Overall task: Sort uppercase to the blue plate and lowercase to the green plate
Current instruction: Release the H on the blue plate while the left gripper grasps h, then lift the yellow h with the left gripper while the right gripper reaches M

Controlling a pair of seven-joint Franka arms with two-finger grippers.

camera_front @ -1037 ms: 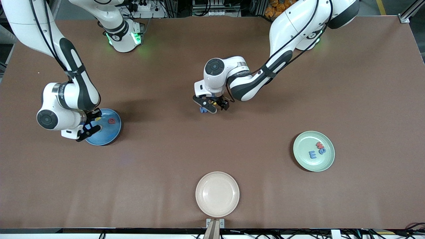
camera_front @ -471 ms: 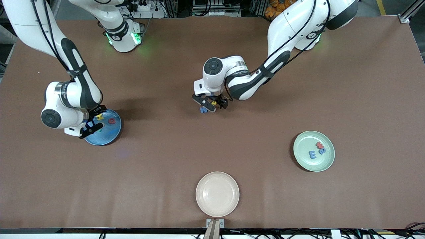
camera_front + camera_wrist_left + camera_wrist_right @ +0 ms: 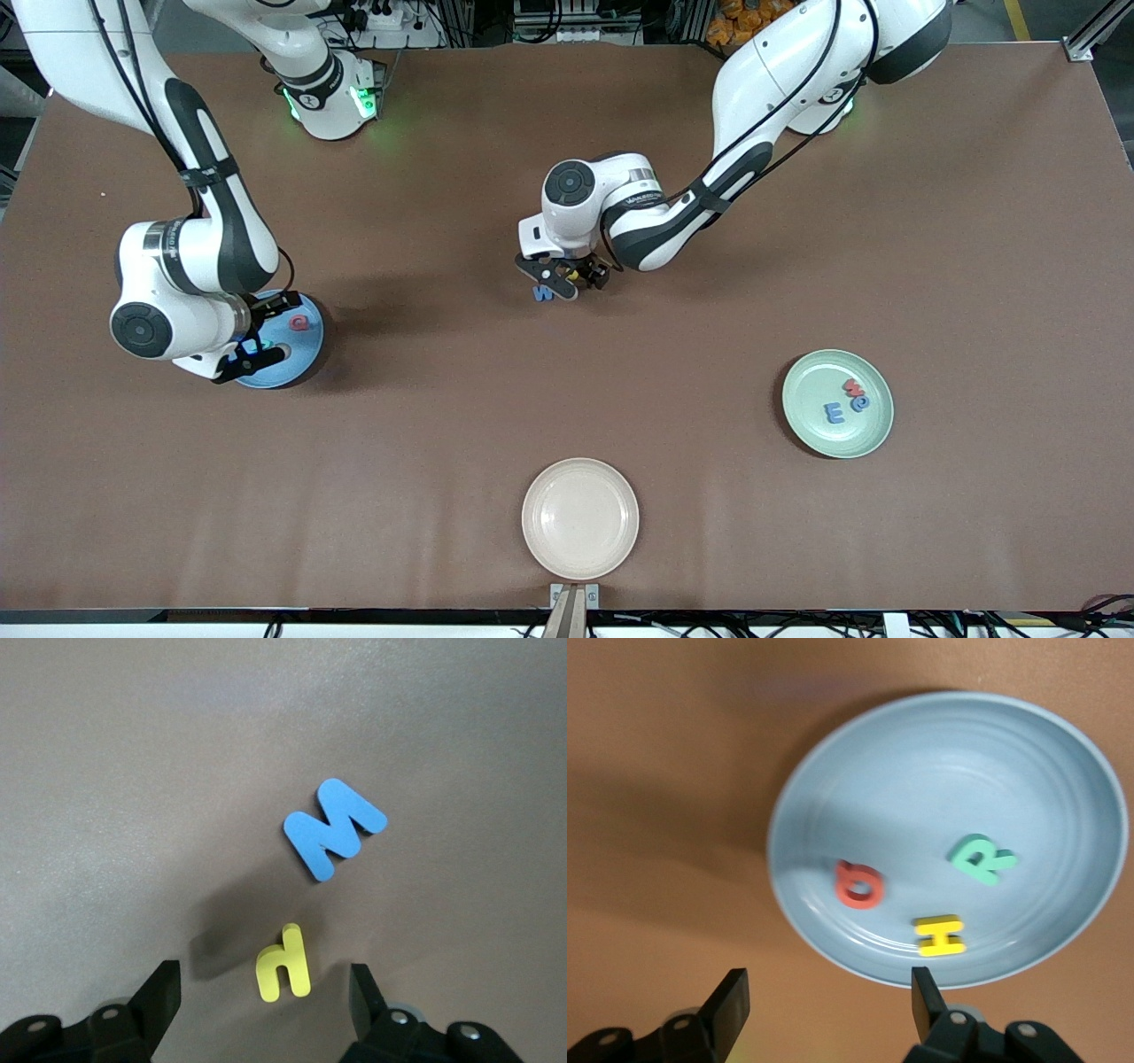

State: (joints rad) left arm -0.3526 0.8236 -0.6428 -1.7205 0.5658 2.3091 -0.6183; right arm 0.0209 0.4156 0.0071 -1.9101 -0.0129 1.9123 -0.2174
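Note:
My left gripper [image 3: 567, 280] is down at the table's middle, open. Its fingers stand on either side of a yellow hooked lowercase letter [image 3: 283, 964] without touching it. The left gripper [image 3: 264, 983] has a blue M [image 3: 334, 827] lying flat just past it. My right gripper [image 3: 270, 330] hangs open and empty over the blue plate [image 3: 299, 361]. In the right wrist view the blue plate [image 3: 948, 753] holds a red Q [image 3: 859, 884], a teal R [image 3: 982, 858] and a yellow H [image 3: 940, 935]. The green plate [image 3: 815, 434] holds a blue E [image 3: 834, 412], a red w [image 3: 853, 386] and a blue rounded letter [image 3: 859, 403].
A cream plate [image 3: 580, 518] with nothing in it sits near the front camera at the table's middle. Brown tabletop lies bare between the three plates.
My right gripper opened and let the yellow H drop onto the blue plate, then shifted slightly. My left gripper's fingers have drawn a little closer around the yellow letter.

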